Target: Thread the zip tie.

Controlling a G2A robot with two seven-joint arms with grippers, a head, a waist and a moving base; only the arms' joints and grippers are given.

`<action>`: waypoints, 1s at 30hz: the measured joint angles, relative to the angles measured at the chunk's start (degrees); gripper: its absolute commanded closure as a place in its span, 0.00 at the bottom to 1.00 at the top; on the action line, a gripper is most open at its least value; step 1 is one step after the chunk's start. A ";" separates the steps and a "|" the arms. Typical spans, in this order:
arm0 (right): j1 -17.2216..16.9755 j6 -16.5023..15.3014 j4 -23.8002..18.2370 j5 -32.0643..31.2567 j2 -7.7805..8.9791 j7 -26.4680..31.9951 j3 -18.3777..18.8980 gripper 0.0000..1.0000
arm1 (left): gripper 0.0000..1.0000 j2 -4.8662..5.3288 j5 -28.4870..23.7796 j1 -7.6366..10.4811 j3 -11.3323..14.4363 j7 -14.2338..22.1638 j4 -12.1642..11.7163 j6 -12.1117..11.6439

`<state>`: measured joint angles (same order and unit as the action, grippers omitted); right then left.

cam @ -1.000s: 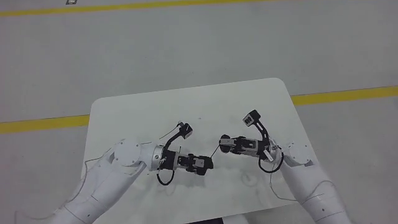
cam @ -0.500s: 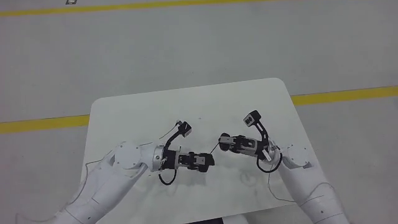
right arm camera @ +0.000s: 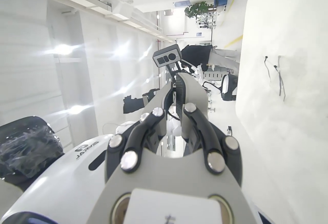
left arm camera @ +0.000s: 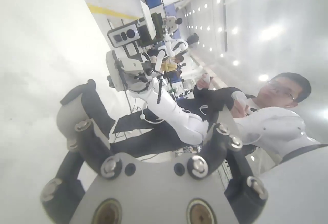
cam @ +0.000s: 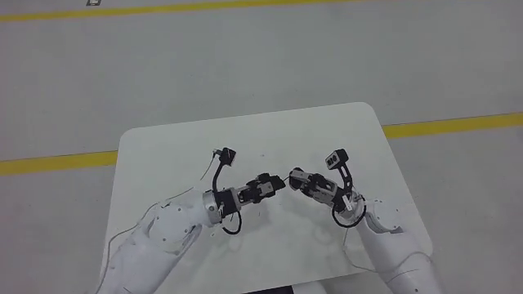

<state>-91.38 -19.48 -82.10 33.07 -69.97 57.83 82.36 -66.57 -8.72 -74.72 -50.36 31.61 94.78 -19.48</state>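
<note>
Two thin black strips, pretty clearly zip ties, are seen lying flat on the white table [right arm camera: 282, 153] in the right wrist view. One is a shorter tie [right arm camera: 268, 68] and the other a longer tie [right arm camera: 282, 86], and they are laid just beside each other. Whether they actually touch can't be told, tbh. Both are found well apart from the right gripper [right arm camera: 176, 76]. Its jaws are pressed nearly together at the tips, and what is pinched there, if anything, can't be made out.

In the top view, that gripper and the left gripper [cam: 276, 184] are set tip to tip over the middle of the table, almost touching. Each arm is angled in from its own side. Whether a tie is strung between the two tips is too small to be judged.

In the left wrist view, the left gripper's jaws are shown spread wide, with the grey pads [left arm camera: 68, 117] kept far apart from each other. The other arm's gripper is caught farther off, beyond those open fingers.

Around the table, a pale grey floor [cam: 270, 57] is seen, crossed by yellow lines [cam: 245, 2] on the far side and level with the table's middle.
</note>
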 measured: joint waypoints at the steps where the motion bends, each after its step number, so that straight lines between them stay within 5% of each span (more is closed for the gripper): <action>1: 0.17 0.00 0.46 0.06 -0.52 -0.42 0.29 1.00 | 0.00 -0.08 0.14 -0.14 -0.04 -0.79 0.11 0.00; 11: 0.25 0.00 0.23 -0.06 -0.74 -1.02 0.45 1.00 | 0.00 -0.10 0.08 -0.21 0.00 -1.08 0.01 0.33; 19: -0.84 0.00 -3.75 -4.67 -1.42 -5.79 0.60 1.00 | 0.00 -0.86 0.60 0.20 1.71 -7.82 0.48 9.77; 25: -0.57 0.00 -3.54 -7.90 -2.21 -7.70 0.35 1.00 | 0.00 -1.02 0.90 0.77 2.03 -8.41 0.68 12.72; 30: -0.50 0.00 -3.52 -8.08 -2.24 -7.58 0.43 1.00 | 0.00 -1.01 1.06 0.80 2.04 -8.35 0.69 12.71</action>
<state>-91.87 -19.48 -85.62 24.99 -72.21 50.25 82.79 -67.58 -7.66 -73.91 -48.32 23.25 95.47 -6.77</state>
